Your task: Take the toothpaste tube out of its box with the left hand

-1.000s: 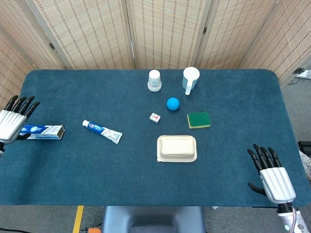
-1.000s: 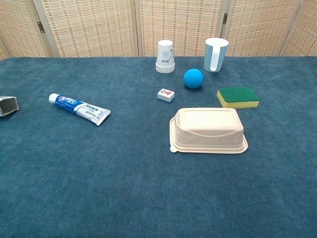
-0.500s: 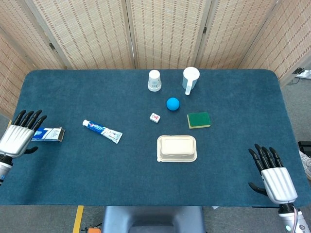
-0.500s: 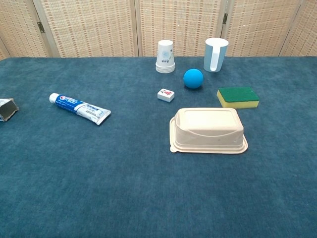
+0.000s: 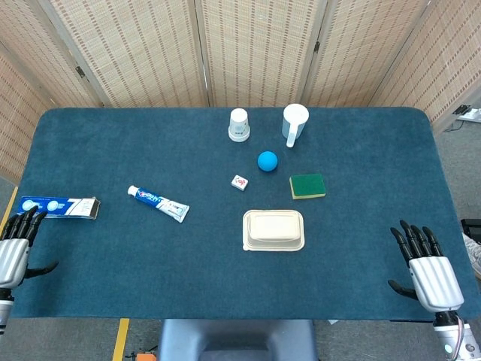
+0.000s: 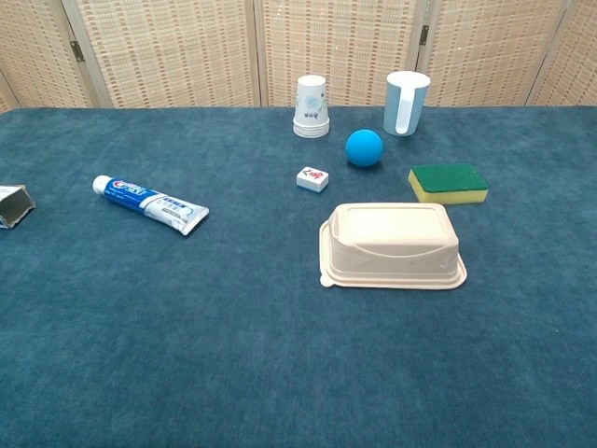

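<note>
Blue table (image 5: pixel 225 278) | one toothpaste tube (image 5: pixel 158 203) out, one box (image 5: pixel 58 207) apart | left hand (image 5: pixel 13 252), right hand (image 5: pixel 430 272): fingers spread, empty

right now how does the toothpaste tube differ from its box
The toothpaste tube lies toward the middle of the table; the box lies at the left edge, just beyond the left robot hand. The tube lies diagonally, cap pointing up-left; the box lies nearly level. The tube is soft and flattened at its tail; the box is rigid, its right end open. Both are blue and white, and neither is held.
</note>
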